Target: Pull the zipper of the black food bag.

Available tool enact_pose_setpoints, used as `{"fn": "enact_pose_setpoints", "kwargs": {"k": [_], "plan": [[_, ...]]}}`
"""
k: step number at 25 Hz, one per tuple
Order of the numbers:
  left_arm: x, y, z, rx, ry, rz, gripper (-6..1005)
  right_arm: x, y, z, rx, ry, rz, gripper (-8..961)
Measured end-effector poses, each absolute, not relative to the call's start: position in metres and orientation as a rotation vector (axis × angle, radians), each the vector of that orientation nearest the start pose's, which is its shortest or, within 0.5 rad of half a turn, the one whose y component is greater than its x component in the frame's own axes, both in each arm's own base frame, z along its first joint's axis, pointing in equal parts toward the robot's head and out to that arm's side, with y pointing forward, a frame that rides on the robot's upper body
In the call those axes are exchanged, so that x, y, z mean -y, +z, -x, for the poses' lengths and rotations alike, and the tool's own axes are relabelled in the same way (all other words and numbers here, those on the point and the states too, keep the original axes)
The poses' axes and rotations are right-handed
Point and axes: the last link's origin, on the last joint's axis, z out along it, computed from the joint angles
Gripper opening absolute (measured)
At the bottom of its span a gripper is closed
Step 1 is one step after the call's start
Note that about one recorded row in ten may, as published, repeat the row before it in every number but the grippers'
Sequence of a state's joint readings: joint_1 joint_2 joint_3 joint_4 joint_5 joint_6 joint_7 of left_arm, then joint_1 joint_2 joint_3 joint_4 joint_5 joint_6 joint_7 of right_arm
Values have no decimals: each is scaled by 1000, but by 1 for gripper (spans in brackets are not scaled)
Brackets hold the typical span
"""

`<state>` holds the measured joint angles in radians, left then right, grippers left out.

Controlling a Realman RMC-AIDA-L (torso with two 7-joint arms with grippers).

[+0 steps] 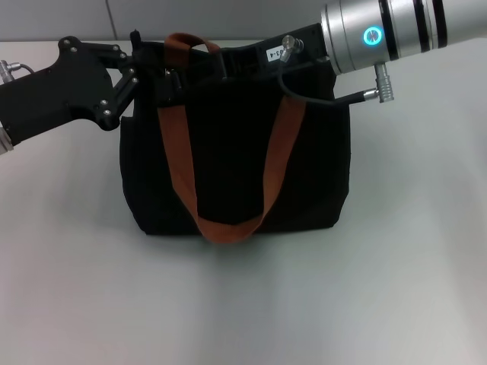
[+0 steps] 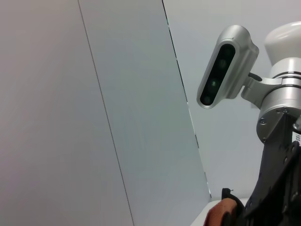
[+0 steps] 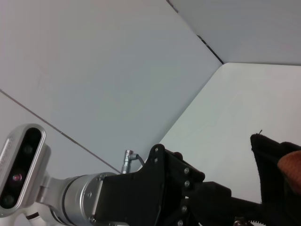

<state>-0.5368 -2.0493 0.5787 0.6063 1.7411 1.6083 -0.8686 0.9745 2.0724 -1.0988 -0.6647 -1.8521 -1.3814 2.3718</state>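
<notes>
Black fabric fills the middle of my head view: the black food bag, a boxy tote, stands upright on a pale grey table. Two rust-orange strap handles belong to it. One strap hangs down the near face in a long loop; the other strap arches up above the bag's top edge.

My left gripper reaches in from the left and meets the bag's top left corner, its black linkages just beside the raised strap. Its fingertips blend into the dark fabric, but they are pinching it.

My right gripper comes in from the upper right, behind a silver wrist with a glowing blue ring. Its black body lies along the bag's top edge, and its fingers are hidden against the bag, so I cannot tell their state.

The zipper runs somewhere along that top edge, but I cannot make out its pull tab.

In my right wrist view, the left gripper shows near a corner of the bag.
</notes>
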Motion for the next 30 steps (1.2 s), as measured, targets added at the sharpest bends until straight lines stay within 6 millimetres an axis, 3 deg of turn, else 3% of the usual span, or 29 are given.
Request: {"fn": "enact_pose_setpoints", "kwargs": {"k": [10, 30], "plan": [[-347, 41, 245, -36, -880, 2417, 35, -404, -44, -74, -1337, 596, 2881, 426], [-350, 40, 235, -81, -908, 2427, 36, -406, -45, -72, -1315, 600, 2876, 387]]}}
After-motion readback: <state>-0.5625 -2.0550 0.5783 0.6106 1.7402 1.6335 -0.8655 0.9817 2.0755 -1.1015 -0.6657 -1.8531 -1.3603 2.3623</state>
